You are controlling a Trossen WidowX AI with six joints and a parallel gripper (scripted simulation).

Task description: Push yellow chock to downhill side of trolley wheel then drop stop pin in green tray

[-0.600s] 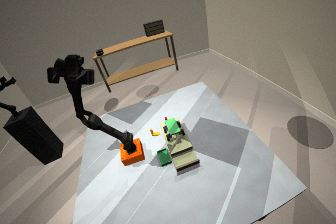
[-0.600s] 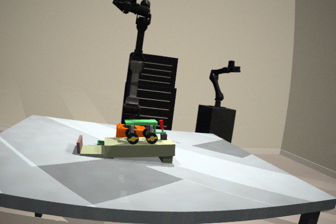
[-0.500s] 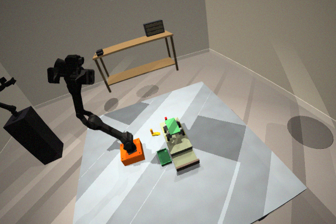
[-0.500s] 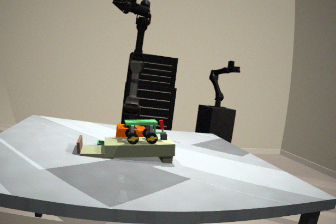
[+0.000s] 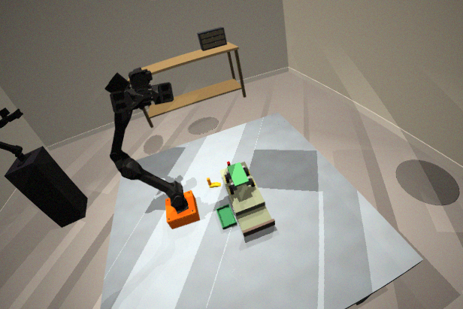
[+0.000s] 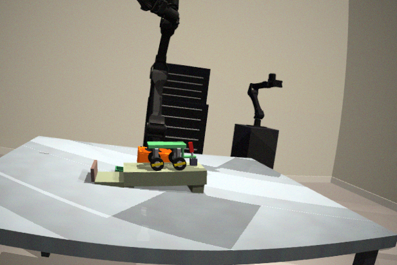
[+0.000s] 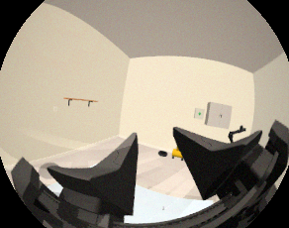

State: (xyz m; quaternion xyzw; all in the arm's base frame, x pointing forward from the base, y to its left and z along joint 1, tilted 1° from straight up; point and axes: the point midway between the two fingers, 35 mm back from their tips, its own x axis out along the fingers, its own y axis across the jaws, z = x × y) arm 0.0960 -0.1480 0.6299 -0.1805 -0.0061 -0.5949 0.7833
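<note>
The trolley (image 5: 238,174) (image 6: 166,144), with a green top, stands near the uphill end of the ramp (image 5: 252,203) (image 6: 164,178). The red-headed stop pin (image 5: 228,163) (image 6: 191,147) stands upright at its uphill end. The yellow chock (image 5: 214,184) with its orange handle lies on the table beside the ramp, apart from the wheels; it is hidden in the exterior view. The green tray (image 5: 226,217) (image 6: 118,169) is empty beside the ramp's lower part. My gripper (image 6: 138,0) (image 7: 155,133) is partly open and empty, high above the table and far from all of these.
The orange arm base (image 5: 183,213) (image 6: 140,155) stands on the table (image 5: 293,240) (image 6: 64,199), beside the tray and chock. An end board (image 5: 259,227) (image 6: 94,170) stands at the ramp's bottom. A second arm on a black pedestal (image 5: 46,187) (image 6: 254,141) is off the table.
</note>
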